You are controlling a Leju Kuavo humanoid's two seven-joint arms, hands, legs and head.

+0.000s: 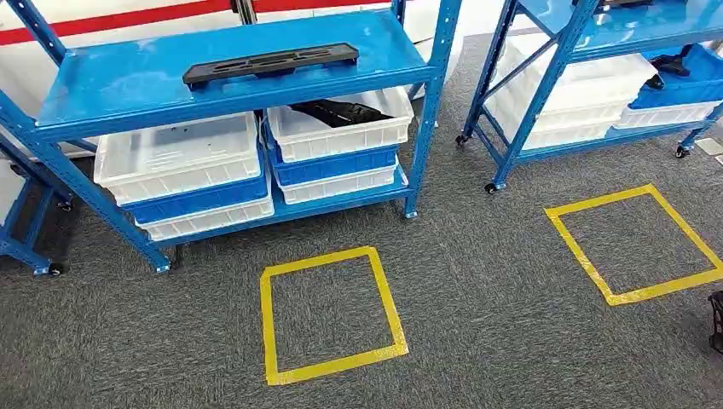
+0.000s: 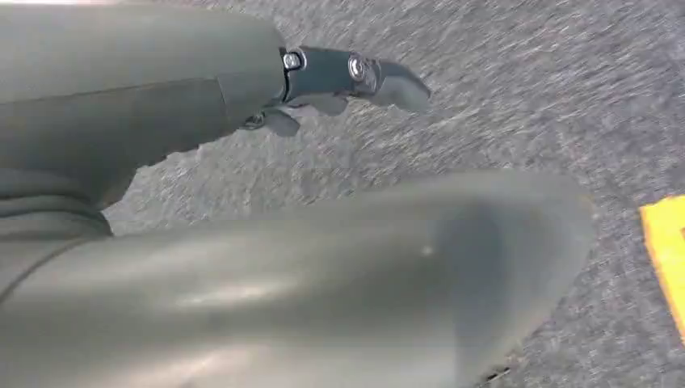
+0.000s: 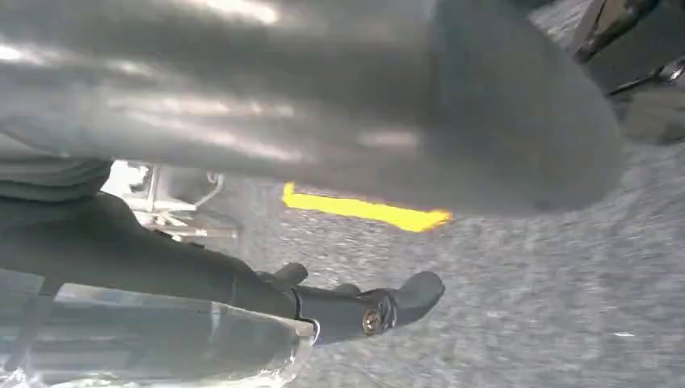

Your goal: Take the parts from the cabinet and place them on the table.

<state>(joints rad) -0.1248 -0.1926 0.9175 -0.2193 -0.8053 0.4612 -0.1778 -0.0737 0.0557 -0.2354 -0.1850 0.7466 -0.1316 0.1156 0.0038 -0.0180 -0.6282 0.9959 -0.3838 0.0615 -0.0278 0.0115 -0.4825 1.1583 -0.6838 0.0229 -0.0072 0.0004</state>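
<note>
You are facing the blue cabinet [image 1: 230,64], where a long black part [image 1: 270,62] is lying on its top shelf, another sitting in a white bin [image 1: 341,123] below. Your left robot hand [image 2: 339,77] and right robot hand [image 3: 355,307] are hanging empty, fingers extended over carpet.

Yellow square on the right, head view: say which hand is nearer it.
Right, likely. The right hand hangs on the robot's right, the yellow square side, with yellow tape just beyond it. The left hand hangs over carpet on the opposite side.
</note>
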